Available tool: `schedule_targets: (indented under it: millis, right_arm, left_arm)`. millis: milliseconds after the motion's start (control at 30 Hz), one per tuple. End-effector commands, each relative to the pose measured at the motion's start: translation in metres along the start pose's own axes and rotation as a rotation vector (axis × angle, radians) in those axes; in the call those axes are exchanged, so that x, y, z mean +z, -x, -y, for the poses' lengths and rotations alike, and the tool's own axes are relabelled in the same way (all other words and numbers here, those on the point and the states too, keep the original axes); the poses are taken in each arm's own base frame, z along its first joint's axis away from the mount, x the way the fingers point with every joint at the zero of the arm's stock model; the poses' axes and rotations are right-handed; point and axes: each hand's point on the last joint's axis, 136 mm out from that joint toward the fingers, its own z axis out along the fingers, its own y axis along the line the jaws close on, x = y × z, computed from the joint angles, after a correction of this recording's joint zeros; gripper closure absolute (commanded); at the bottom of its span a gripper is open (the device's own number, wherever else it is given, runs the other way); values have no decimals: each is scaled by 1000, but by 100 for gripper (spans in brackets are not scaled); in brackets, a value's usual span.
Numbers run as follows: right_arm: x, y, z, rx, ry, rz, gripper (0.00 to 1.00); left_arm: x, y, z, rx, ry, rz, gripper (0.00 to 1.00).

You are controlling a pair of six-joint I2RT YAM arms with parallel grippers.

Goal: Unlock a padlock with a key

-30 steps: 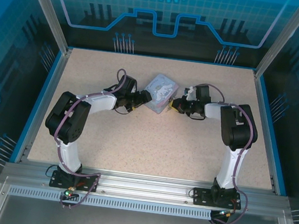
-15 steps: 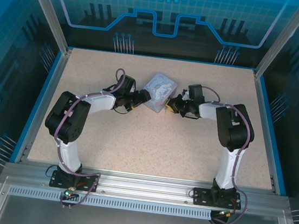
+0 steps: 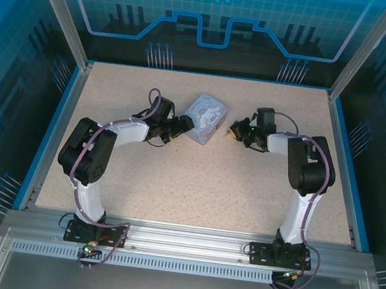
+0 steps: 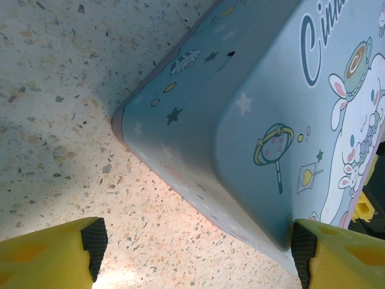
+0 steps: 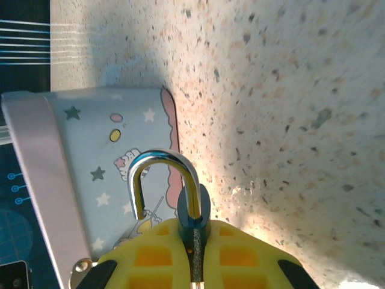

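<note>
The right hand point(image 5: 194, 239) is pinching down tight on the padlock point(image 5: 194, 209), gripping the little dark bluish body edge-on between the yellow pads, with the silvery shackle point(image 5: 161, 158) poking out ahead of the fingertips. One leg of the shackle is hanging free of the body, so to me it's looking popped open. It's hovering just beside the end of the cartoon tin point(image 4: 240, 120), low over the speckled bench point(image 5: 289, 90).

The left hand point(image 4: 192, 238) is standing wide open around a corner of the tin. One pad is right against the tin's edge and the other is sitting well off it with bare bench between, so it isn't gripping anything.

Handling-wise, I'm guessing the lock is light, hard and slick (metal that small loves to twist in a pinch). The flat body faces are the place to hold it, not the thin round shackle. A thin gritty strip is showing between the right pads, and I can't tell if that's the lock's edge or the key.
</note>
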Motion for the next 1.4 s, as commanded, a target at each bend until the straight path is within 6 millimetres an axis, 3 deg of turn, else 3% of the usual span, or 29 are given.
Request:
schedule_targets:
  millis: [0,233,467,500,600,800,833,1000,1133,1267,1367]
  right_arm:
    - [-16,-2,-20,-55,37,11,100]
    - [-40,-17,10,-46,-18,-10,100]
    - [-54,-41,43,-7,-63,-57,100]
    - [-57,-43,45,-10,-66,-57,96]
    - [-71,-46,48,-16,-80,-44,65]
    - [-119,-43,46,-34,-93,17,4]
    - [-130,-42,44,-46,-97,33,0]
    - [-179,-27,24,-174,-160,128,0]
    - [-215,3,7,-314,-300,262,0]
    - [-239,40,11,-411,-450,451,0]
    - [-248,62,24,-525,-573,569,0]
  left_arm:
    - [5,-19,-60,-59,190,-52,20]
    - [-10,-9,-40,-13,138,-23,13]
    - [-44,0,-13,31,86,20,8]
    - [-50,0,-10,35,81,28,7]
    - [-69,4,1,49,59,55,1]
    - [-118,13,22,102,32,139,1]
    - [-128,16,25,111,31,154,1]
    - [-169,35,25,167,82,272,1]
    - [-197,61,11,259,194,428,1]
    - [-218,84,-3,404,320,603,1]
    - [-219,92,-16,539,392,702,1]
